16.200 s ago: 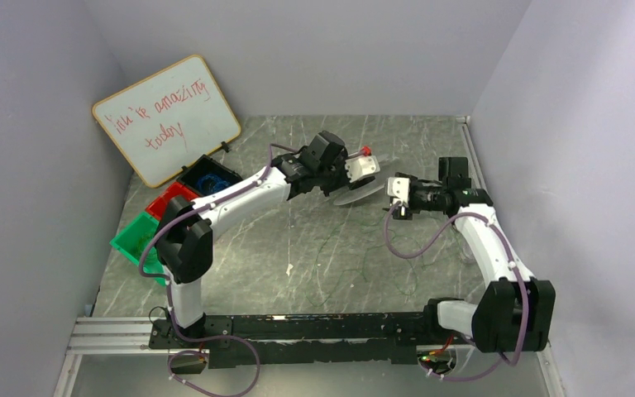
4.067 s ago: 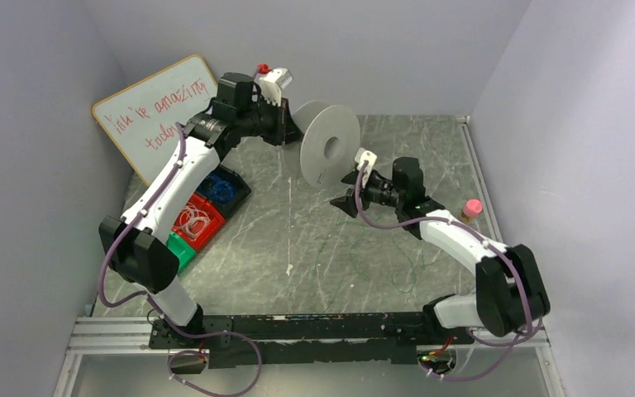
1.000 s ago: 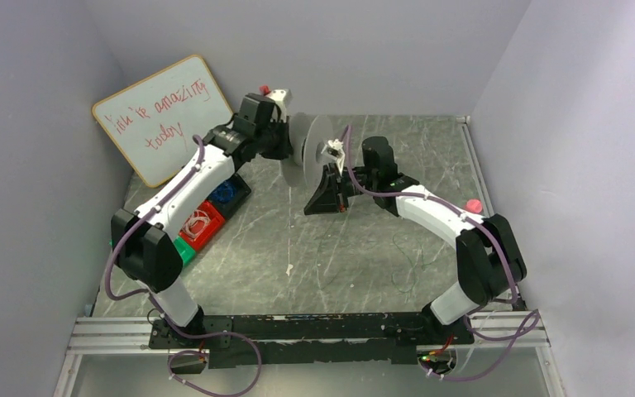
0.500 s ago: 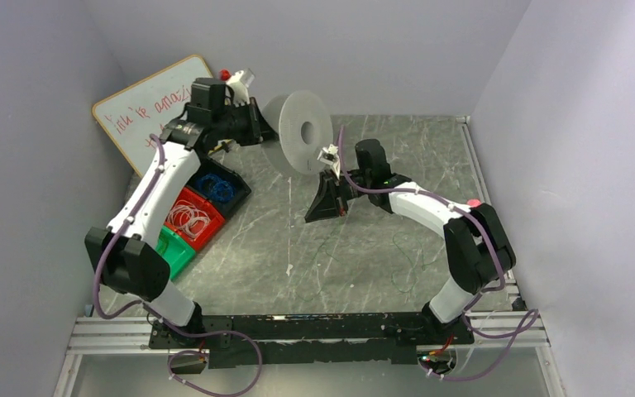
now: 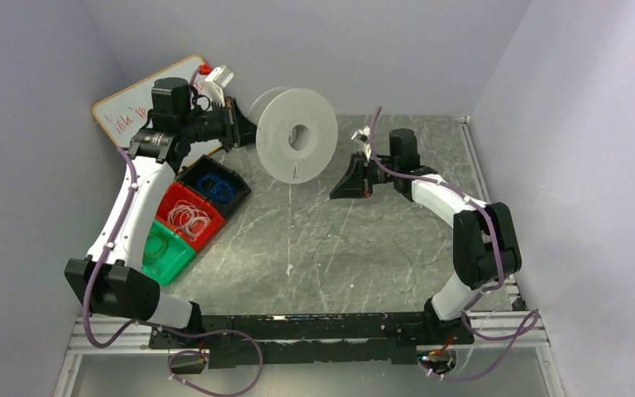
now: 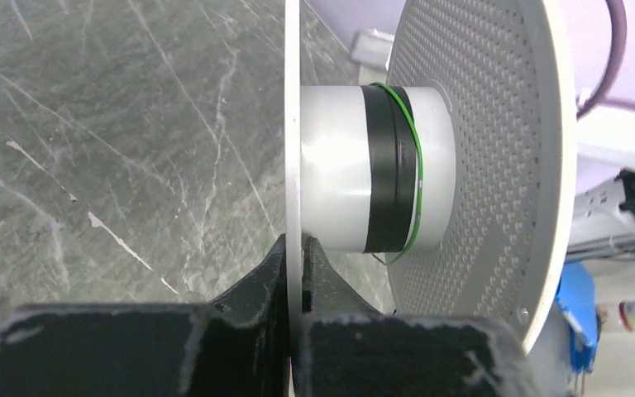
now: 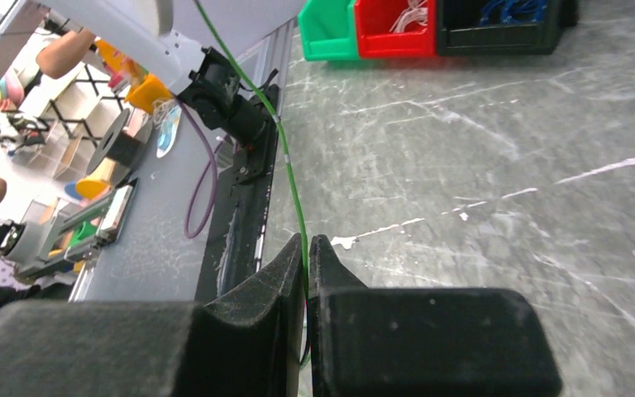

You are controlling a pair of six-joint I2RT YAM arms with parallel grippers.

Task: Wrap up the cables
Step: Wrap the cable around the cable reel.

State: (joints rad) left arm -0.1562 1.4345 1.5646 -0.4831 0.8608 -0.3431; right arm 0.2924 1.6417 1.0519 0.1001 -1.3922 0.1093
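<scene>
Left gripper (image 6: 294,251) is pinched tight on 1 flange of the white spool (image 5: 293,145), which is held up on edge. Green cable (image 6: 410,157) loops round the spool hub, and more lies loose on the table (image 5: 240,248) below-right of the spool. Right gripper (image 7: 307,248), right of the spool, is clamped on a cable strand.

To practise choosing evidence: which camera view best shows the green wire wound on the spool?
Left wrist view: the green wire circles the spool hub beside a black band. The top view shows only faint loose strands on the table; the right wrist view shows it pinched in the right gripper.
</scene>
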